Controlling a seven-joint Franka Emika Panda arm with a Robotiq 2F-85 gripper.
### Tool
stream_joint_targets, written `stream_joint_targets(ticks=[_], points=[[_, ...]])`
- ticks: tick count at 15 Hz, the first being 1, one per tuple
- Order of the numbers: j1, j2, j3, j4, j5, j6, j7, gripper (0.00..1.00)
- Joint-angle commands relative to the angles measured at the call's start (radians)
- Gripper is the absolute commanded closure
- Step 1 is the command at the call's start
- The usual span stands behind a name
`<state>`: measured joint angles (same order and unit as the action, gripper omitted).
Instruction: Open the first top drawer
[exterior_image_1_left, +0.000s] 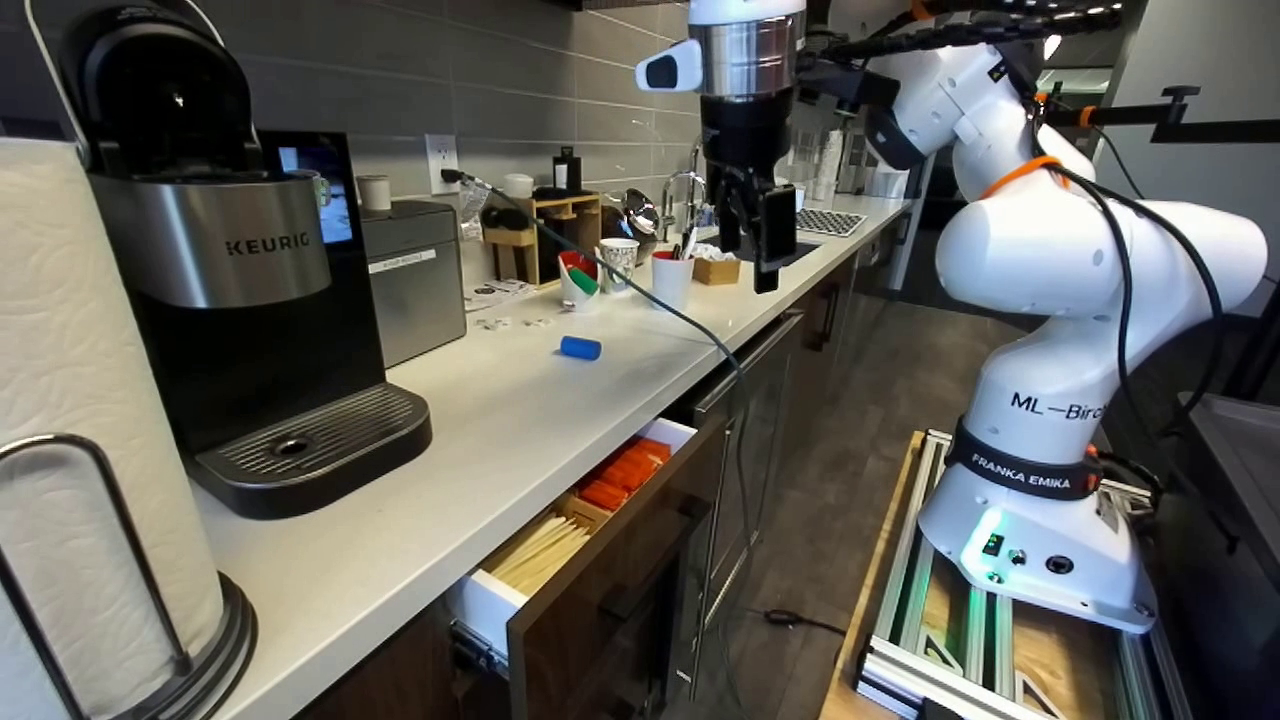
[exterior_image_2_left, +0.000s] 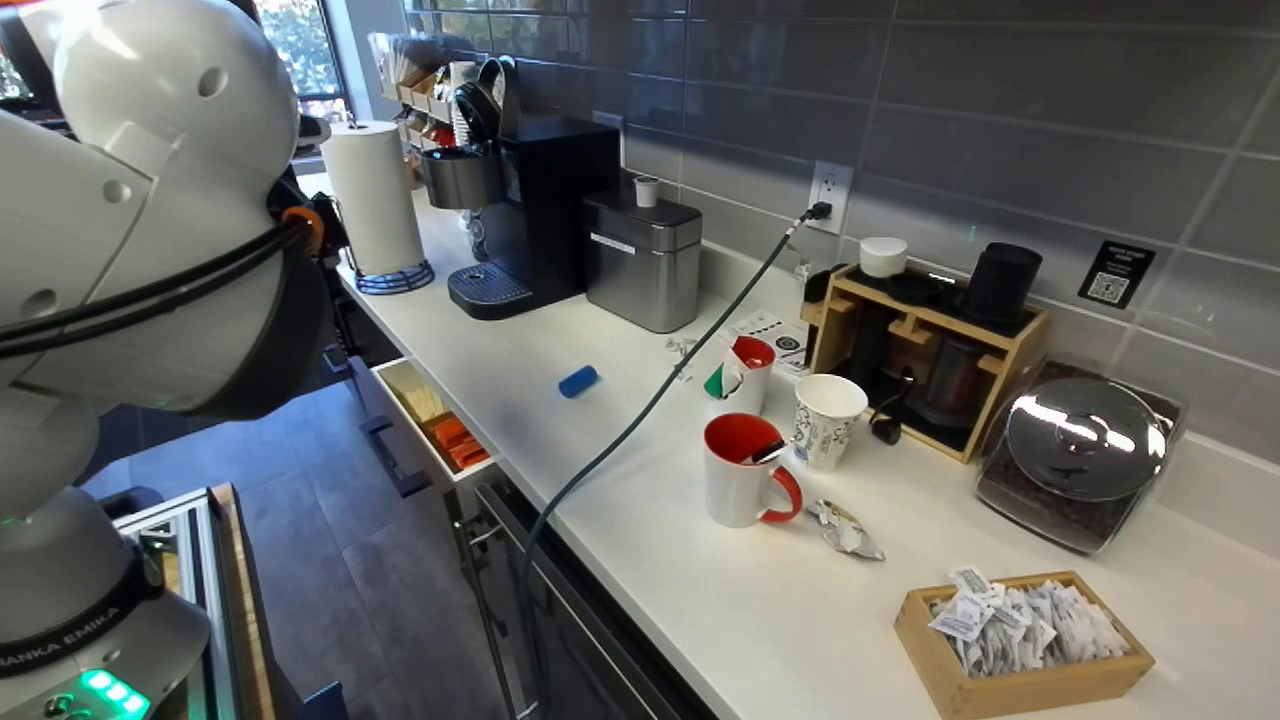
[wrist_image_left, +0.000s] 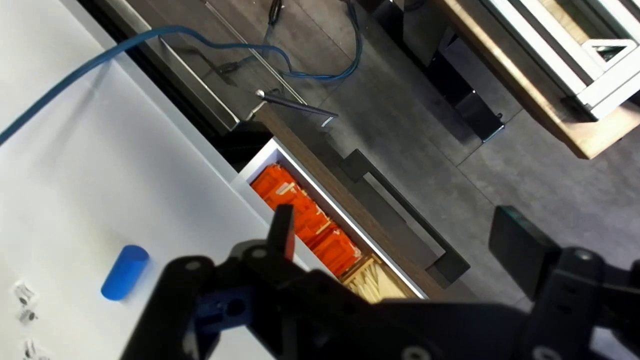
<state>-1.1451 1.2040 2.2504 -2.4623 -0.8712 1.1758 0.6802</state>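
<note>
Wrist view: fingers (wrist_image_left: 520, 250) apart, top drawer (wrist_image_left: 350, 204) partly open

We've got KEURIG on the coffee maker (exterior_image_1_left: 250, 250), ML-Birc on the arm (exterior_image_1_left: 1045, 260), and FRANKA EMIKA on its black band (exterior_image_1_left: 1020, 472)!

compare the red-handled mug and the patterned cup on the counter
The red-handled mug looks plain white outside and red inside; the patterned cup has dark designs outside and a pale inside. The mug has a handle; the cup shows none. Something dark pokes out of the mug; nothing visibly pokes from the cup. Both stand upright on the counter.
</note>
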Motion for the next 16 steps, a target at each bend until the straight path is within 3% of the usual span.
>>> stream_joint_targets(ticks=[1,7,10,11,12,16], points=[[-0.029,-0.054,0.002,-0.017,0.055,-0.005,0.184,0.00],[-0.035,-0.117,-0.029,0.000,0.147,-0.010,0.452,0.00],[-0.023,-0.155,-0.078,0.015,0.229,0.001,0.554,0.00],[-0.010,-0.155,-0.112,0.018,0.271,0.017,0.559,0.00],[-0.036,-0.123,-0.060,-0.006,0.203,0.010,0.507,0.00],[-0.037,-0.128,-0.062,-0.005,0.208,0.010,0.505,0.00]])
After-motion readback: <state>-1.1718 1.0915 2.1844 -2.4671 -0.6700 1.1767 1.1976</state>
